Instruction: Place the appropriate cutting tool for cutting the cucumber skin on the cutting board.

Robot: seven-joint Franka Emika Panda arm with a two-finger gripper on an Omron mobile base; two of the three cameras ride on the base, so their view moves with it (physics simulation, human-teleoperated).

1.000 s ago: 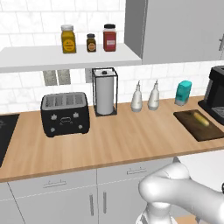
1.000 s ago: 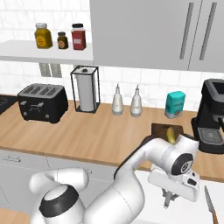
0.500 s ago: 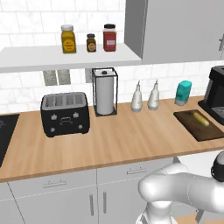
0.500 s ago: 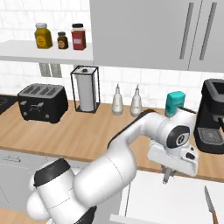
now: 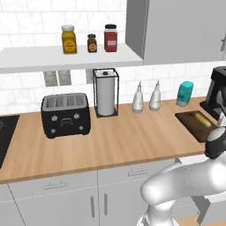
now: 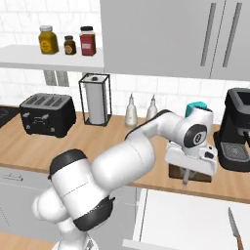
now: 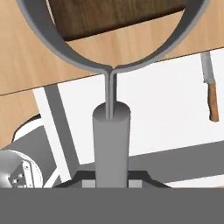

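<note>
My gripper [image 6: 189, 166] [image 7: 111, 181] is shut on a grey peeler [image 7: 110, 131] with a round handle and a loop-shaped blade. It hangs at the counter's front edge, beside the dark brown cutting board [image 5: 190, 125] [image 6: 174, 171] [image 7: 113, 19]. In the hand view the peeler's loop frames the board's near edge. The yellowish-green cucumber [image 5: 203, 120] lies on the board. A knife [image 6: 235, 230] [image 7: 210, 89] with a brown handle lies in the open white drawer [image 6: 185, 219] below the counter.
A black coffee machine [image 6: 238, 129] stands right of the board, with a teal container [image 5: 185, 93] behind the board. Two white bottles [image 5: 147, 97], a paper towel holder [image 5: 106, 92] and a black toaster [image 5: 66, 114] line the counter to the left.
The hand has risen with the peeler from over the open drawer up to the counter edge by the board. The knife stays in the drawer.
</note>
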